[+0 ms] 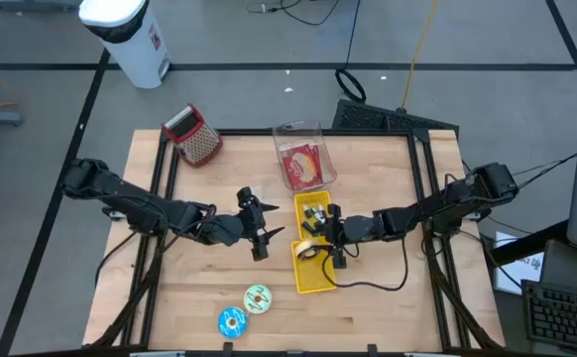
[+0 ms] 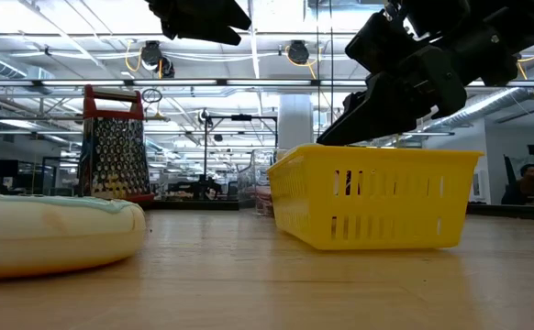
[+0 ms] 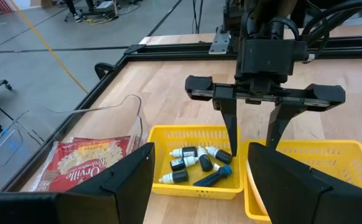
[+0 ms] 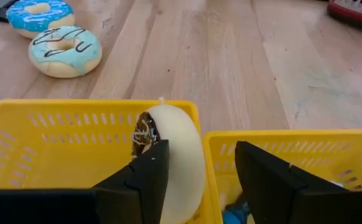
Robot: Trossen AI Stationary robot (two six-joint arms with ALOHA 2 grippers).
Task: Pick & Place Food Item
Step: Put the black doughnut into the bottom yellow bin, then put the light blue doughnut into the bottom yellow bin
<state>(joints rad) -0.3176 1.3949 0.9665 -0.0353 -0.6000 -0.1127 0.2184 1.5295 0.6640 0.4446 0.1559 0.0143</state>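
Right wrist view, fingers: right gripper [image 4: 201,149] hangs over the seam of two baskets, fingers apart and clamped on nothing.
Task item: chocolate-iced donut [image 4: 180,146] stands on edge in the near yellow basket [image 4: 50,124], leaning on the wall beside the second yellow basket [image 4: 330,149].
Handling: probably light and soft, icing likely smooth; best pinched across its flat faces, low on the ring.
Edges: basket walls close on both sides, so one finger risks catching the shared rim.
Neighbour: small bottles [image 3: 196,163] fill the second basket.
Left gripper [image 1: 261,230]: waits beside the baskets, fingers apart, empty.
Open room: bare desk [image 1: 388,297] beyond the baskets; two iced donuts [image 4: 66,50] lie close together.
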